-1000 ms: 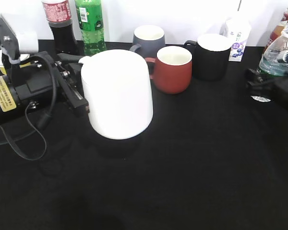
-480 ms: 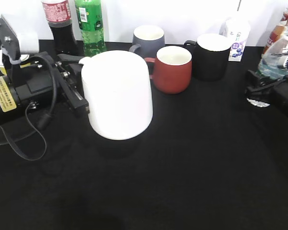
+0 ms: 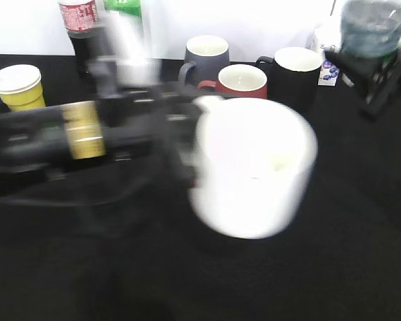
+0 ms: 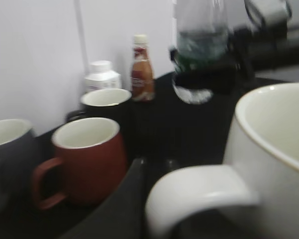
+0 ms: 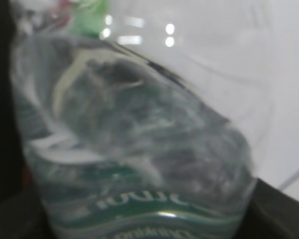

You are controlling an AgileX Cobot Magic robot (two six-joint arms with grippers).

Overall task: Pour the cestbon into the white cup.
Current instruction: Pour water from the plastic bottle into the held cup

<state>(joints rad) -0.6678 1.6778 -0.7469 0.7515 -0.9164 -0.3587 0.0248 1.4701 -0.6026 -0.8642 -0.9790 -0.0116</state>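
The white cup (image 3: 254,177) is a large white mug, blurred with motion, at the middle of the black table. My left gripper (image 3: 187,144) is shut on its handle; in the left wrist view the handle (image 4: 199,196) lies beside the dark finger and the cup's rim (image 4: 269,129) is at the right. The cestbon (image 3: 367,27), a clear bottle with a dark green label, is held off the table at the top right by my right gripper (image 3: 377,73). It fills the right wrist view (image 5: 134,149), and the left wrist view shows it raised (image 4: 199,50).
Behind the white cup stand a red mug (image 3: 244,80), a grey mug (image 3: 207,53) and a black mug (image 3: 294,70). A yellow paper cup (image 3: 17,87) is at the left, with a cola bottle (image 3: 77,20) and a green soda bottle (image 3: 130,13) at the back.
My left arm has swung the white cup to the right, toward the table's middle. My right gripper has lifted the cestbon up and to the left.
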